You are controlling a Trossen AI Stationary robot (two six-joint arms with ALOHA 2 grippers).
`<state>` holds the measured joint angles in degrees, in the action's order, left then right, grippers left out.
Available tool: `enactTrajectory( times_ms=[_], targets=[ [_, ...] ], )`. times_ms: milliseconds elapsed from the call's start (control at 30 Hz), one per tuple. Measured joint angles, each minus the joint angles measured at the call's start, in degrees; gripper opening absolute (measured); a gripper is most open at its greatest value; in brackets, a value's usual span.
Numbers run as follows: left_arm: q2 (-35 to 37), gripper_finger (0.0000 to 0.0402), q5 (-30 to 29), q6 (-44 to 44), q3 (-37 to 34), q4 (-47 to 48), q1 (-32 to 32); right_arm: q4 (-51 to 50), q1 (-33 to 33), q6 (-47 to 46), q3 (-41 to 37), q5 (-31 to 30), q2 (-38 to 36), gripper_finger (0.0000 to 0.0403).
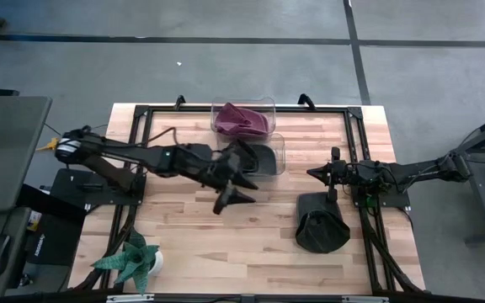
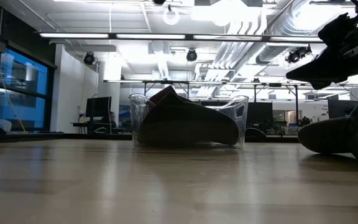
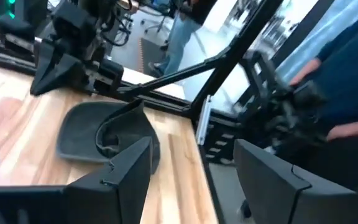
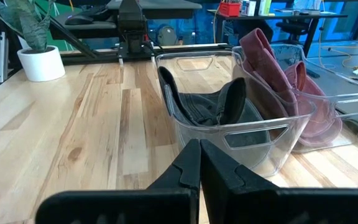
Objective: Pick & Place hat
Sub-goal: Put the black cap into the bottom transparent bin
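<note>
Dark cap (image 1: 321,225) crumpled on light wood table (image 1: 183,236), right side; left tool (image 1: 236,187) open empty, right tool (image 1: 320,174) closed empty.

Black hat (image 1: 321,225), maroon hat (image 1: 241,119), pale wood table (image 1: 226,240).

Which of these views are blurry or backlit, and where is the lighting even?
High view: even light, soft shadows, black hat plainly readable. Low view: bright ceiling lights backlight the clear bin, leaving the hat inside it a dark silhouette. Left wrist view: soft and smeared, background blown out. Right wrist view: sharp on the bins, blue cast behind.
</note>
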<state>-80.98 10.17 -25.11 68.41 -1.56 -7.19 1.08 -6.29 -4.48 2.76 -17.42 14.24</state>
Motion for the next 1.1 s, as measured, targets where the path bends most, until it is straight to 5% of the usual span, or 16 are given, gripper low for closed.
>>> enactTrajectory(
  times_ms=[267, 633, 1100],
  targets=[
    [11.5, 0.0218, 1.5, -8.3, -21.0, -19.1, 5.1, -0.1, 0.0, 0.0, 0.0, 0.0, 0.1, 0.0],
    [25.2, 0.0218, 2.8, -13.0, -43.6, -32.6, 12.9, 0.0, 0.0, 0.0, 0.0, 0.0, 0.7, 0.0],
    [28.8, 0.0218, 1.0, -16.1, -63.2, -57.3, 13.3, 0.0, 0.0, 0.0, 0.0, 0.0, 0.8, 0.0]
  ],
)
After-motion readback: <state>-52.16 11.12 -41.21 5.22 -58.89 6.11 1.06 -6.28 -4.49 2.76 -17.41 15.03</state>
